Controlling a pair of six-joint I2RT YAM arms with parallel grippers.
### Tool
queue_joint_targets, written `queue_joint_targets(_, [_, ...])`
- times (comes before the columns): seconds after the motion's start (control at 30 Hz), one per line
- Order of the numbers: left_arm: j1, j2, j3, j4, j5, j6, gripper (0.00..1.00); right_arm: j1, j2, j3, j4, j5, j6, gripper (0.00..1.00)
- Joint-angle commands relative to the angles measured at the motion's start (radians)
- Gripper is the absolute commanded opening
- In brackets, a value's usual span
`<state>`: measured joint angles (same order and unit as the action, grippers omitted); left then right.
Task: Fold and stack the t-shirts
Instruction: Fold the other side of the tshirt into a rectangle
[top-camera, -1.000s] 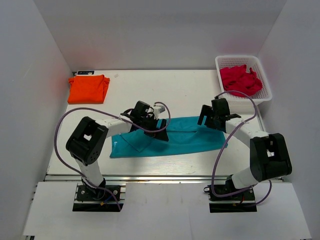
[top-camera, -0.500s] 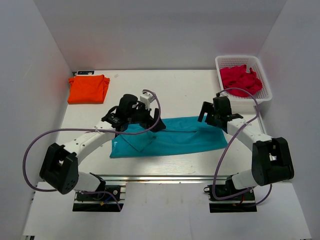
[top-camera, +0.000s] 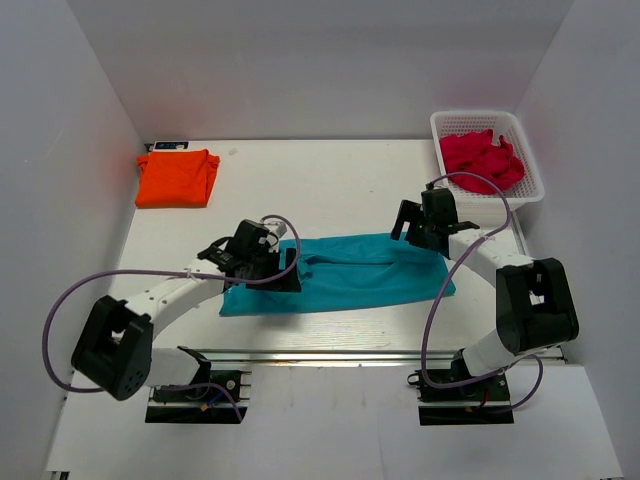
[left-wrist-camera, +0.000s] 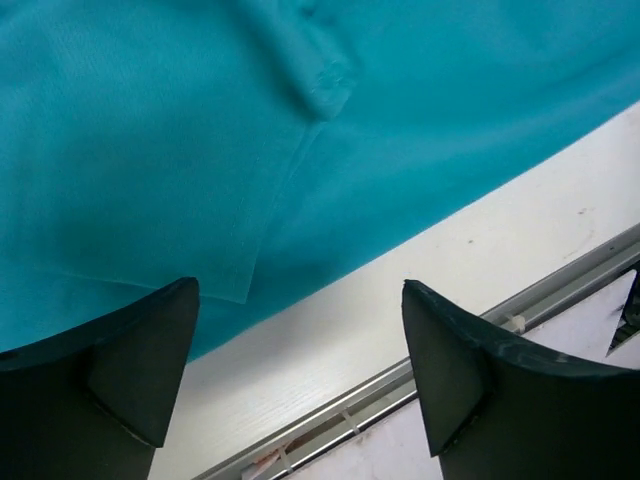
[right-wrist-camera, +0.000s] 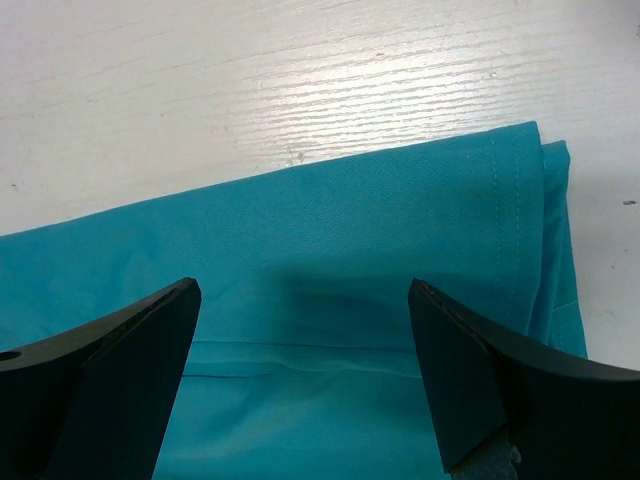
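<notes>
A teal t-shirt (top-camera: 350, 273) lies folded into a long band across the near middle of the table. An orange t-shirt (top-camera: 177, 177) lies folded at the far left corner. My left gripper (top-camera: 268, 268) is open and empty, low over the teal band's left part; its wrist view shows teal cloth (left-wrist-camera: 200, 140) with a sleeve hem and the table's near edge between the fingers. My right gripper (top-camera: 425, 228) is open and empty over the band's far right corner; its wrist view shows the teal fold (right-wrist-camera: 330, 280) under the fingers.
A white basket (top-camera: 532, 193) at the far right holds crumpled red cloth (top-camera: 482, 158). White walls enclose the table on three sides. A metal rail (top-camera: 330, 352) runs along the near edge.
My left gripper has moved left and toward the near edge, over the band's left part. The cloth there now has a raised fold. The right gripper has shifted slightly toward the far side.
</notes>
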<state>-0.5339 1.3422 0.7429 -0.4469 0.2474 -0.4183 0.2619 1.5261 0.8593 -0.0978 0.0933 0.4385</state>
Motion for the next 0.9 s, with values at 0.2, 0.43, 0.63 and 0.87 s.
queue_joint_targets(0.2, [-0.015, 0.078, 0.079, -0.147, -0.105, 0.055, 0.80, -0.004, 0.012, 0.032, 0.015, -0.007, 0.002, 0.90])
queue_joint_targets(0.43, [-0.015, 0.141, 0.119, -0.139, -0.106, 0.064, 0.66, -0.007, 0.020, 0.043, 0.004, 0.008, -0.003, 0.90])
queue_joint_targets(0.63, [-0.024, 0.175, 0.128, -0.161, -0.131, 0.064, 0.57, -0.006, 0.022, 0.041, -0.002, 0.013, -0.007, 0.90])
queue_joint_targets(0.87, [-0.035, 0.210, 0.138, -0.190, -0.122, 0.076, 0.49, -0.004, 0.025, 0.043, -0.003, 0.019, -0.007, 0.90])
